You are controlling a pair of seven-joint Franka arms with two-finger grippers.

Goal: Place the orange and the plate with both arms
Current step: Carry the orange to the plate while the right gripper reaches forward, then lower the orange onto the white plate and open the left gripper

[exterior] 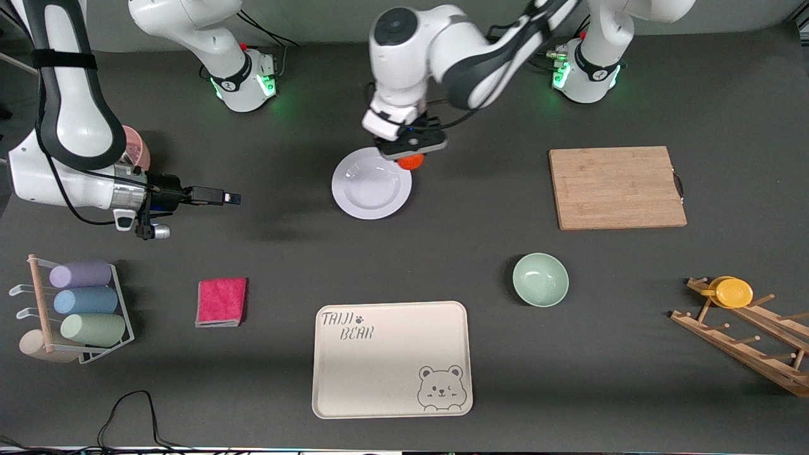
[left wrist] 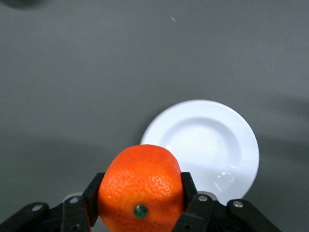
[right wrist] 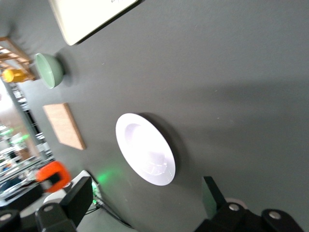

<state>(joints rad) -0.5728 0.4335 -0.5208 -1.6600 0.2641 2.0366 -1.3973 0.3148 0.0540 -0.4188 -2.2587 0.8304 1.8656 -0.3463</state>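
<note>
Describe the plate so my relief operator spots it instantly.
Start at the cream bear tray nearest the front camera and look farther up the table's middle. The round glossy white plate lies there, empty, flatter and larger than the mint-green bowl.

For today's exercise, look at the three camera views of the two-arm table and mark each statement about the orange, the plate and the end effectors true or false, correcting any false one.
1. The left end effector is shut on the orange. True.
2. The orange already lies in the plate. False: it is held in the air above the plate's rim, and the plate has nothing in it.
3. The right end effector is open and holds nothing. True.
4. The plate stands on the cutting board. False: it rests on the dark table, apart from the board.
5. The green bowl is nearer to the front camera than the plate. True.
</note>
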